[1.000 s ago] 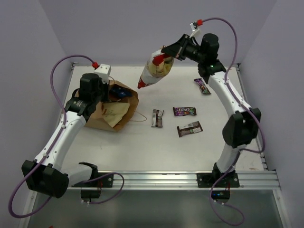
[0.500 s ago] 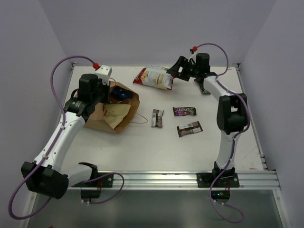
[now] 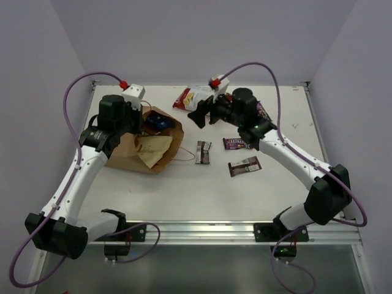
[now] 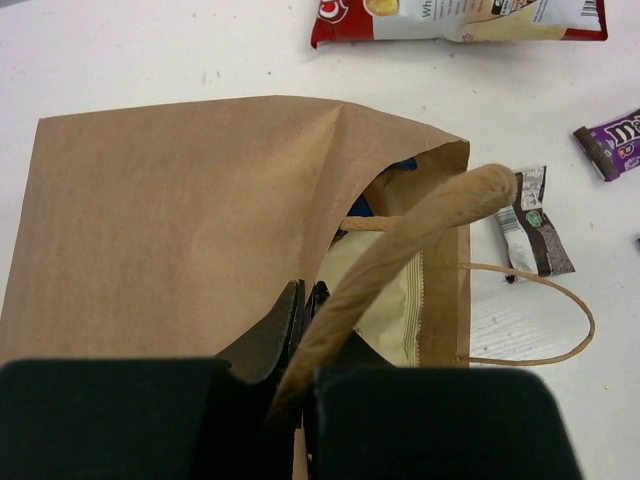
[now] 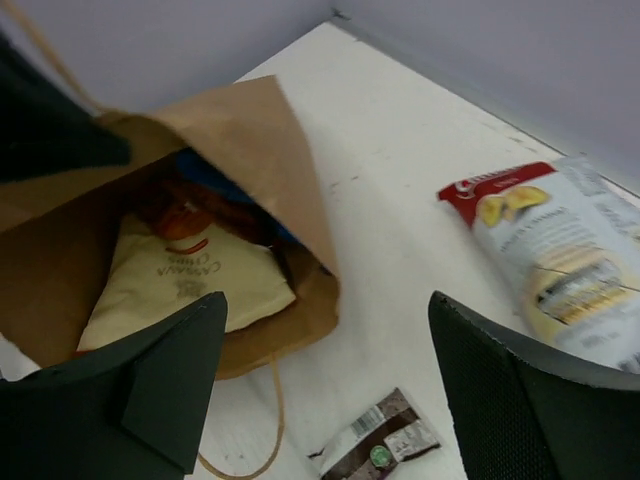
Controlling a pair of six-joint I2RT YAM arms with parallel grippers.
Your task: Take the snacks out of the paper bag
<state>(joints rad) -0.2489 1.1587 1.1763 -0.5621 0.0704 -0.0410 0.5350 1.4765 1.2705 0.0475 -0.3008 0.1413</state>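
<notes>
The brown paper bag (image 3: pixel 131 153) lies on its side at the left, its mouth facing right. My left gripper (image 3: pixel 136 118) is shut on the bag's upper handle (image 4: pixel 420 235) and holds the mouth up. Inside show a tan packet (image 5: pixel 180 285), a blue packet (image 5: pixel 215 172) and an orange-red one (image 5: pixel 175 215). My right gripper (image 5: pixel 325 300) hangs open and empty over the table, just right of the mouth. A white-red chip bag (image 3: pixel 195 97) lies flat behind it.
Dark candy bars lie mid-table (image 3: pixel 203 152) (image 3: pixel 245 166), with a purple one (image 3: pixel 237 143) between them. The bag's lower loop handle (image 3: pixel 180 151) trails on the table. Purple walls stand close on three sides.
My right gripper opened and let go of the white-red chip bag, which now lies on the back of the table. The right arm swung left toward the bag's mouth. The left arm held still.
</notes>
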